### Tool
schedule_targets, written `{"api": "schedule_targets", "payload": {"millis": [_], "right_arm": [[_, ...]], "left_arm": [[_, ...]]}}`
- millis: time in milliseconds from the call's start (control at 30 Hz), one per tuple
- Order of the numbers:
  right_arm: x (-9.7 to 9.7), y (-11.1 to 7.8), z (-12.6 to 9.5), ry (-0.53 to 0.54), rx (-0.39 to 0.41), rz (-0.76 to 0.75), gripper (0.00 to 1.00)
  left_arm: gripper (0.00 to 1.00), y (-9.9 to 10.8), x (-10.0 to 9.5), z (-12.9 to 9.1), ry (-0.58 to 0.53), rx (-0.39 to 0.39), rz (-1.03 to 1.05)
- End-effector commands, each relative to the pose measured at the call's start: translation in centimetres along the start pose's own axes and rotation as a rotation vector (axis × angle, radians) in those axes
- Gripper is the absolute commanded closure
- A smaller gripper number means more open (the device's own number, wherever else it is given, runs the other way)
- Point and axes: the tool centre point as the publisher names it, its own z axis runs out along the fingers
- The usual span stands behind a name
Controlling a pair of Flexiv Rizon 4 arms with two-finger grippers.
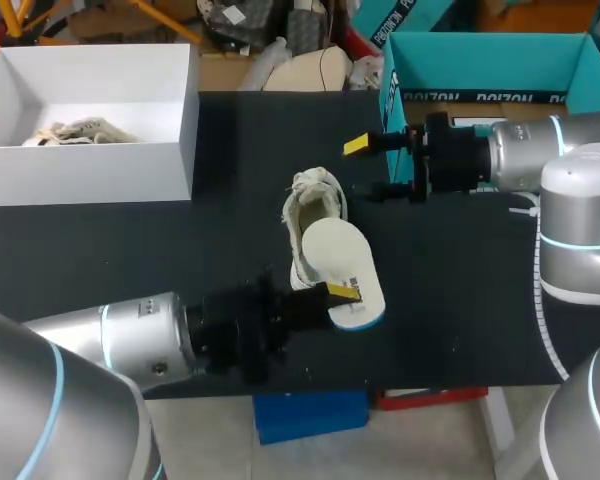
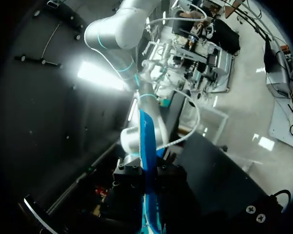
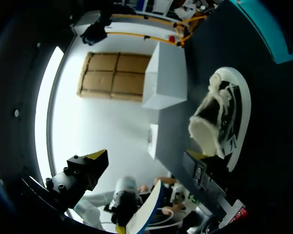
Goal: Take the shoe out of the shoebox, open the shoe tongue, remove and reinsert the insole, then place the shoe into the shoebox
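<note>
A white shoe (image 1: 312, 210) lies on the black table, near its middle. Over the shoe's near end hangs its insole (image 1: 347, 270), white with a blue edge, and my left gripper (image 1: 338, 293) is shut on that insole from the left side. In the left wrist view the insole (image 2: 146, 156) shows edge-on, rising from between the fingers. My right gripper (image 1: 370, 168) stands open just right of the shoe's far end, holding nothing. In the right wrist view the shoe (image 3: 219, 117) lies ahead of the open right gripper (image 3: 145, 157), a little to one side, with the insole (image 3: 147, 207) closer in. The white shoebox (image 1: 90, 160) stands open at the far left.
Something pale and crumpled (image 1: 78, 131) lies inside the shoebox. A teal box (image 1: 480, 60) stands at the far right edge, behind my right arm. The shoebox (image 3: 166, 78) also shows in the right wrist view, beyond the shoe.
</note>
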Motion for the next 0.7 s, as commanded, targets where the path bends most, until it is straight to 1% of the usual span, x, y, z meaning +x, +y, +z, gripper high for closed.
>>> {"api": "schedule_targets", "payload": {"millis": [33, 133, 267, 333, 400, 467, 533, 700], "right_arm": [[0.0, -0.1, 0.2, -0.001, -0.003, 0.000, 0.00], [0.0, -0.1, 0.2, -0.001, -0.003, 0.000, 0.00], [0.0, -0.1, 0.2, -0.001, -0.003, 0.000, 0.00], [0.0, -0.1, 0.2, -0.001, -0.003, 0.000, 0.00], [0.0, -0.1, 0.2, -0.001, -0.003, 0.000, 0.00], [0.0, -0.1, 0.2, -0.001, -0.003, 0.000, 0.00], [0.0, -0.1, 0.2, -0.001, -0.003, 0.000, 0.00], [0.0, -0.1, 0.2, -0.001, -0.003, 0.000, 0.00]], "left_arm": [[1.00, 1.5, 1.0, -0.6, 0.007, 0.077, 0.093], [1.00, 2.4, 2.0, -0.6, 0.084, 0.100, 0.206], [1.00, 3.9, 3.0, -0.8, 0.142, 0.134, 0.269], [1.00, 4.8, 3.4, -0.9, 0.169, 0.135, 0.301], [1.00, 5.5, 3.5, -0.9, 0.165, 0.121, 0.324], [1.00, 6.0, 3.6, -1.0, 0.164, 0.135, 0.377], [1.00, 6.6, 3.8, -0.9, 0.171, 0.129, 0.448], [1.00, 8.1, 3.7, -0.9, 0.153, 0.172, 0.472]]}}
